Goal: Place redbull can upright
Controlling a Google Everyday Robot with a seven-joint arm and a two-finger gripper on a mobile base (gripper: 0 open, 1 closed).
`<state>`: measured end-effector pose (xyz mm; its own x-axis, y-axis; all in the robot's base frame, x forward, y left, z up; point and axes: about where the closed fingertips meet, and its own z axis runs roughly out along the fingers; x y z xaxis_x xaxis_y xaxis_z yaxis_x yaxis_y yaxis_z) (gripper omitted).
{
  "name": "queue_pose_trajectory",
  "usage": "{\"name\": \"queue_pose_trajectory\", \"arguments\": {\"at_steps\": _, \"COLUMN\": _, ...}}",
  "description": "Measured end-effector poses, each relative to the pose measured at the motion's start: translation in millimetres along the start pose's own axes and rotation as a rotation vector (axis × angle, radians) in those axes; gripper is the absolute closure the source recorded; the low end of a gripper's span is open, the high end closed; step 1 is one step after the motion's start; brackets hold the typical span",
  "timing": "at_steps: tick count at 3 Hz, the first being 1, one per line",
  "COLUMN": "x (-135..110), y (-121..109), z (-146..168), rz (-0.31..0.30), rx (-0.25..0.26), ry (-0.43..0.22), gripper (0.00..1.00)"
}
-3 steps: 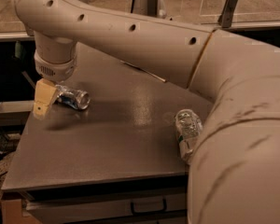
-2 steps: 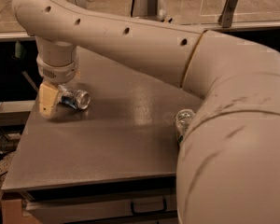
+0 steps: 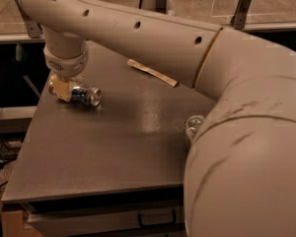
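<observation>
Pincer low at far left

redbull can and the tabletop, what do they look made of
The redbull can: thin metal, likely aluminium; shiny silver with blue, bright glints, lying on its side at the gripper. The tabletop: dark grey, smooth, maybe laminate; soft sheen.

Observed gripper low at the far left of dark table, against the left end of redbull can. Found redbull can lying on its side. Noted second can near the right edge, partly hidden by arm. Noted tan edge of a partly hidden object farther back, well apart from both.
</observation>
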<state>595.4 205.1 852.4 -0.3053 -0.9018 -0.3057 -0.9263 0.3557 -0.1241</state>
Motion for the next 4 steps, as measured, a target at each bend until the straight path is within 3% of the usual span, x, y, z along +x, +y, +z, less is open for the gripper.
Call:
{"name": "queue_pose_trajectory", "arguments": {"at_steps": 1, "x": -10, "y": -19, "z": -23, "rz": -0.018, "rx": 0.021, "ry": -0.101, "gripper": 0.87}}
{"name": "queue_pose_trajectory", "arguments": {"at_steps": 2, "x": -10, "y": -31, "z": -47, "rz": -0.062, "rx": 0.026, "ry": -0.252, "gripper": 1.00}}
{"name": "queue_pose_trajectory", "arguments": {"at_steps": 3, "x": 0, "y": -38, "z": -68, "rz": -0.097, "rx": 0.017, "ry": -0.443, "gripper": 1.00}}
{"name": "queue_pose_trajectory", "arguments": {"at_steps": 4, "x": 1, "y": -31, "z": -85, "rz": -0.102, "rx": -0.012, "ry": -0.674, "gripper": 1.00}}
